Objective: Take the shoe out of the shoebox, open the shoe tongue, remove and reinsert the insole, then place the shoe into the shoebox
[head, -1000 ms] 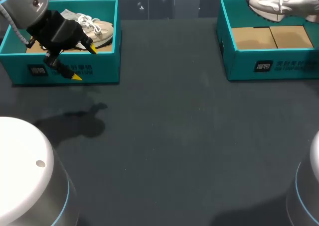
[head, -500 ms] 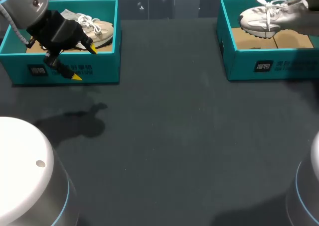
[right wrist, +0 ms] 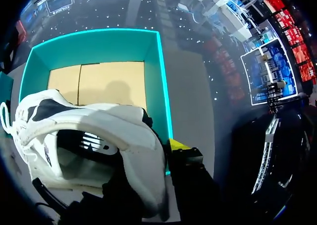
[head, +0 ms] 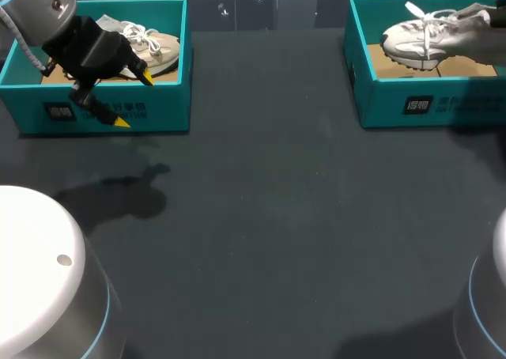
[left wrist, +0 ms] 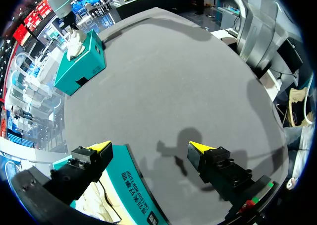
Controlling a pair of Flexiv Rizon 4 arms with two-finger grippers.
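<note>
We see the white shoe (head: 427,39) in the upper right of the head view, above the right shoebox (head: 443,106), a teal box open at the top; its toe points towards the frame's left and its laces stand up, and the sole does not touch the box's cardboard floor (right wrist: 109,81). In the right wrist view the right fingers (right wrist: 156,155) pinch the heel of the white shoe (right wrist: 89,131): one yellow tip lies against the outside of the heel, the other finger is a dark shape inside the shoe's opening, and the right shoebox (right wrist: 99,46) lies ahead of and under them. In the upper left of the head view the left fingers (head: 134,100) are spread wide and hold nothing, hanging over the front wall of the left shoebox (head: 170,110), where a beige shoe (head: 154,47) lies. The left wrist view shows the left fingers (left wrist: 149,146) apart, one tip over the left shoebox (left wrist: 133,185), the other over the dark desk (left wrist: 168,76)
</note>
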